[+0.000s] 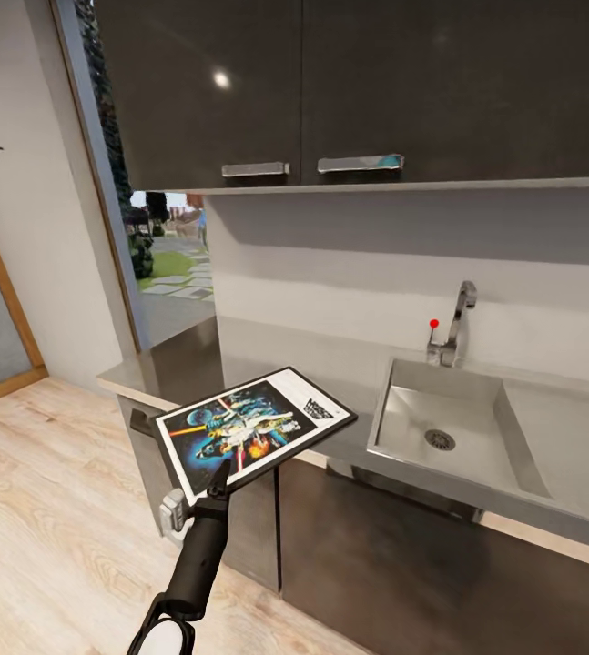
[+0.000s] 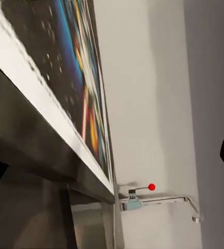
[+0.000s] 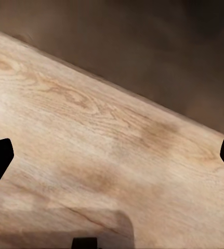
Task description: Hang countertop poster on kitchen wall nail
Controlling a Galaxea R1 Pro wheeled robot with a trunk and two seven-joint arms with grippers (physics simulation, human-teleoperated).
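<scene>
I can't read any words or numbers here. The poster (image 1: 255, 429), in the middle of my head view, has a small black logo on its white end at the upper right, but it is too blurry to read.

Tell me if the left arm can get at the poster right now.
Probably yes: the left end effector is already at the near edge of the poster, which overhangs the countertop, with nothing in between.
</scene>
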